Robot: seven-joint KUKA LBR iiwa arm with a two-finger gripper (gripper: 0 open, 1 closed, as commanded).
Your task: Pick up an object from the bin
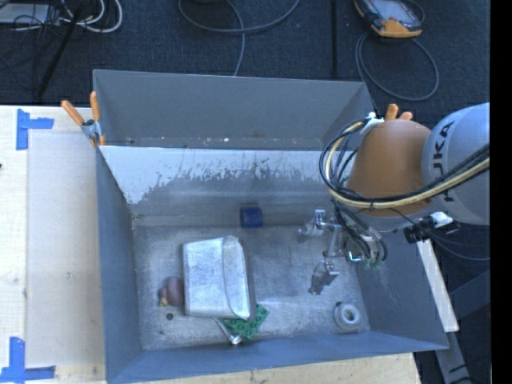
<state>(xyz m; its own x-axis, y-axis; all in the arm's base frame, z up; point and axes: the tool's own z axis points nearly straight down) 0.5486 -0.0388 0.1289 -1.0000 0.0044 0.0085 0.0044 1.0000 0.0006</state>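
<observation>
Two fingers (322, 280) of your gripper (318, 254) stood spread over bare bin (224, 118) floor, pinching nothing. A small grey ring (346, 316) lay near the lower finger, a blue block (251, 216) beside the upper one, and a pale pouch (214, 277) well apart from both.

Dark letters "KU", cut short, on the grey arm casing (462, 162) just right of the orange cover (388, 162).
</observation>
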